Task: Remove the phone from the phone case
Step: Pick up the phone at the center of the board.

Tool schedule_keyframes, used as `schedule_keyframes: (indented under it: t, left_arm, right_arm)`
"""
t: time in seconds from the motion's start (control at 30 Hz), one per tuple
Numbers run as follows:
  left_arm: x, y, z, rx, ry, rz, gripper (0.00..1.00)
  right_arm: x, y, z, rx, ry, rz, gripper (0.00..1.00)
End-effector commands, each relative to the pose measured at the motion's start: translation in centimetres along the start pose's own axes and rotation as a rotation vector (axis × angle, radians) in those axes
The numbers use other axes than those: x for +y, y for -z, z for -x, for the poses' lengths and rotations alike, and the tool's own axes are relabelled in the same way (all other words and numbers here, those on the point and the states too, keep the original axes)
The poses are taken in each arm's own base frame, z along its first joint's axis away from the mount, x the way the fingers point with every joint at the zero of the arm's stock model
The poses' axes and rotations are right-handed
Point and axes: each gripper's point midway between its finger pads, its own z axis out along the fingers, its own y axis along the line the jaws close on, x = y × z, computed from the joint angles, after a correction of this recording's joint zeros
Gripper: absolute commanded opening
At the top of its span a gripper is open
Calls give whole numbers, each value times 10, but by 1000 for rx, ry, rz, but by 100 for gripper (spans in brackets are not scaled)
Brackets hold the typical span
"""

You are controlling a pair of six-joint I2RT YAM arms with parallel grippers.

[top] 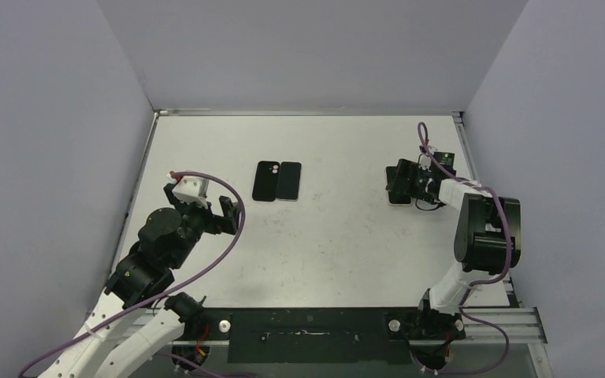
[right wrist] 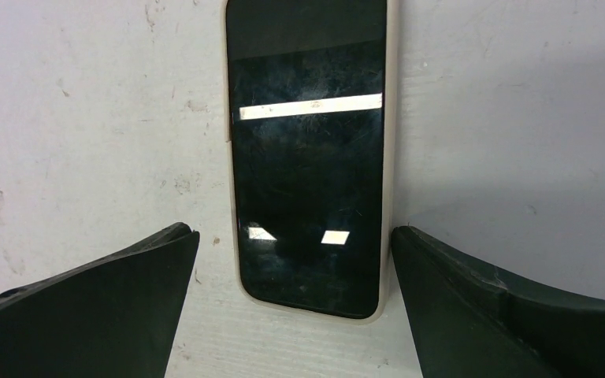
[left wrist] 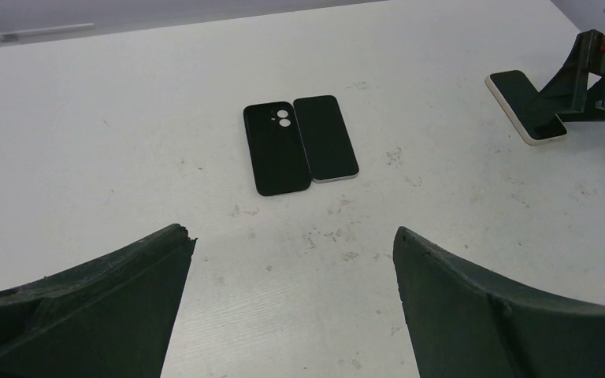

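A phone with a dark screen sits in a cream case (right wrist: 307, 157), flat on the white table. It lies between the fingers of my right gripper (right wrist: 295, 232), which is open and straddles its near end without touching. In the top view the right gripper (top: 396, 183) covers most of it at the right. In the left wrist view the cased phone (left wrist: 526, 106) lies far right under the right gripper (left wrist: 591, 75). My left gripper (left wrist: 293, 236) is open and empty, high over bare table at the left (top: 236, 215).
An empty black case (left wrist: 276, 150) with two camera holes lies flat beside a bare dark phone (left wrist: 327, 138) at mid-table; both show in the top view, the case (top: 265, 181) left of the phone (top: 288, 180). Grey walls enclose the table on three sides.
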Motion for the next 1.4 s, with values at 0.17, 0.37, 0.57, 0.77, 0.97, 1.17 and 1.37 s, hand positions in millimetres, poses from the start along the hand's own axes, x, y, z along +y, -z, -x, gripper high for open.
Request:
schedule_keyframes:
  t: [0.17,0.37,0.57,0.77,0.97,1.17,1.37]
  left_arm:
    - [0,-3,12,-51,8,5,98]
    - [0,-4,11,-48,8,7,97]
    - [-1,-6,10,-43,7,4,97]
    - [-1,-7,8,-35,3,5,97]
    - [-1,-8,7,-31,2,4,97]
    - [-1,-9,6,-28,0,3,97]
    - [-1,-13,3,-15,-2,6,97]
  right_arm:
    - [-4,2,-21,62,108,-188,100]
    - [-13,-5,-36,137,133,-256,100]
    - [-9,-18,-56,225,160,-282,100]
    - [-17,-21,-67,286,152,-336,100]
    - [-20,-22,-74,325,188,-364,100]
    - [-19,-26,-82,371,253,-380,99]
    - [-13,-25,-77,338,254,-372,48]
